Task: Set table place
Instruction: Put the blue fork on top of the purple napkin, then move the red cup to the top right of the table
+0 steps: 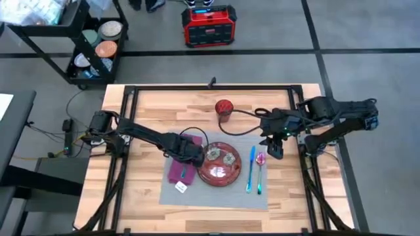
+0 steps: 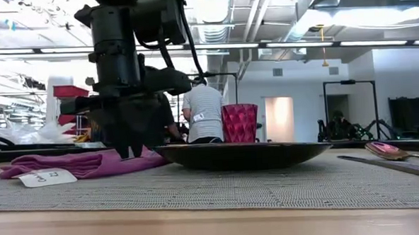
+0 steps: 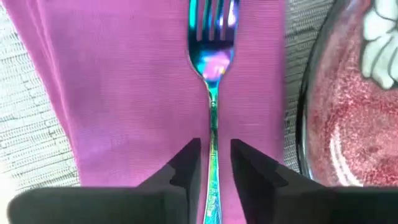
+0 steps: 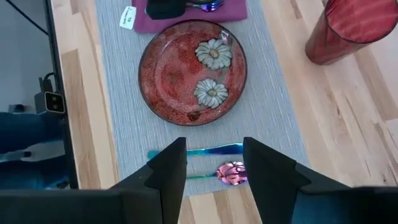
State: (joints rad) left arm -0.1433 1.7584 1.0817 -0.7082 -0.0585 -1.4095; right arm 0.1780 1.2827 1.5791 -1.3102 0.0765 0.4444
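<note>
The left claw [image 3: 214, 171] is set low over the magenta napkin [image 3: 130, 93], fingers slightly apart astride the handle of the iridescent fork [image 3: 213, 59], not clamped. The napkin is laid just beside the red plate [image 1: 220, 165] on the grey placemat [image 1: 223, 193], mid-surface [image 1: 151, 105]. The right claw [image 4: 214, 165] is held apart above the spoon [image 4: 230, 173], beyond the plate from the napkin.

The fork [image 3: 212, 74] has its tine tips cut off at the left wrist picture's edge, and its handle runs off the bottom edge between the left gripper's fingers. The writing on the small white tag [image 2: 38, 178] is too small to read. In the right wrist view, the right gripper's fingers [image 4: 166, 174] cover parts of the knife [image 4: 211, 150] and spoon [image 4: 229, 172].
</note>
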